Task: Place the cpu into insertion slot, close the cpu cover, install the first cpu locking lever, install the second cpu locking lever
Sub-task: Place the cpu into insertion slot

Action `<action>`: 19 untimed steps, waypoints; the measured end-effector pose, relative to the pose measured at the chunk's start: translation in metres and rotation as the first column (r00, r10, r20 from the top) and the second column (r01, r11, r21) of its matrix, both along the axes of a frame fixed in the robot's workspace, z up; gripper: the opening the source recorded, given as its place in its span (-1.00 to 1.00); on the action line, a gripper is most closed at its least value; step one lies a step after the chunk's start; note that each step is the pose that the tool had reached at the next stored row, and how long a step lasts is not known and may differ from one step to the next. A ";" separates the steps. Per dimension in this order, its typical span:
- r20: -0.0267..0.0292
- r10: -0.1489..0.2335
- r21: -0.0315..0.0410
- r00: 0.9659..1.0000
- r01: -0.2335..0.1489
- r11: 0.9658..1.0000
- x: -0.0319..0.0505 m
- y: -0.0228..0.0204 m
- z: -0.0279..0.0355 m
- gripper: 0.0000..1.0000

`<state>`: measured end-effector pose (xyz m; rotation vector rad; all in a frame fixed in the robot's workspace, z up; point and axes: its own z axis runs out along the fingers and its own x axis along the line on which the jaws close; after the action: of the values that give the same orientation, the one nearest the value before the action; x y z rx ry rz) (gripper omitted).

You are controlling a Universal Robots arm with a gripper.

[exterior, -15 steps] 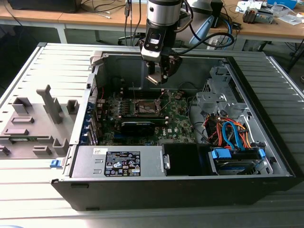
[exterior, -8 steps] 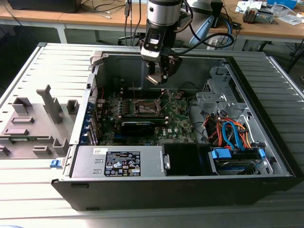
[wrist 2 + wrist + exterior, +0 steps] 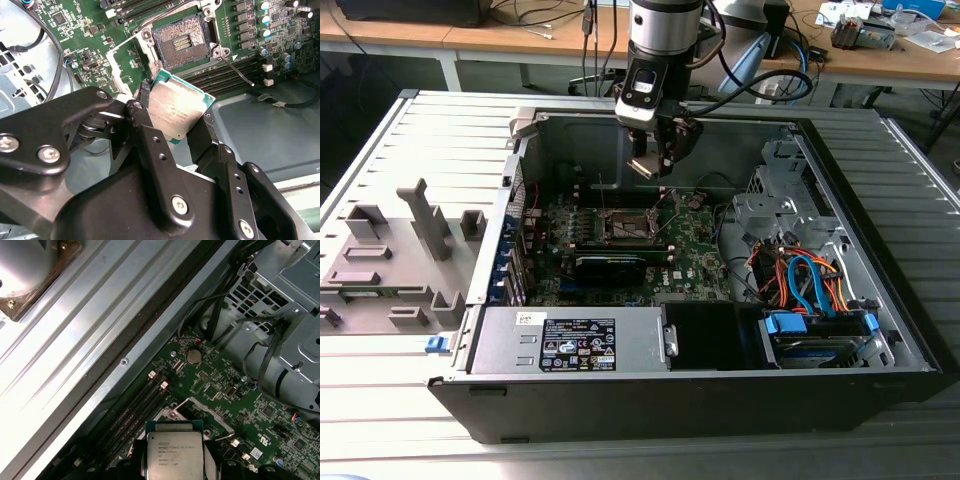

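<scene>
While the cpu (image 3: pixel 179 102) is gripped at its edges by the clenched fingers of the gripper (image 3: pixel 175 111), it is held tilted in the air, apart from the insertion slot (image 3: pixel 180 42) and above it. The slot's pin field is seen bare, and the slot is ringed by the green circuit board (image 3: pixel 85 45).

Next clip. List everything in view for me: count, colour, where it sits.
computer case: one, black, open, on the grey slatted table.
circuit board: one, green, inside the case.
insertion slot: one, dark-rimmed, empty, on the board.
cpu cover: one, silver, swung open beside the slot.
power supply: one, grey, along the case's near edge.
fixture blocks: several, grey, exterior view's left.
cpu: one, silver-topped, held above the board.
gripper: one, black, shut on the cpu.
</scene>
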<state>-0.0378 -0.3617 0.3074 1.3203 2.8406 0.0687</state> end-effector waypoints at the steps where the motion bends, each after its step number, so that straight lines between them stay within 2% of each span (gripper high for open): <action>1: 0.000 -0.003 0.000 1.000 0.003 1.000 0.0000 0.0000 -0.0001 0.09; 19: 0.000 -0.030 -0.001 1.000 0.030 1.000 0.0000 0.0000 -0.0007 0.09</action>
<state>-0.0377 -0.3617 0.3067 1.3622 2.8198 0.0677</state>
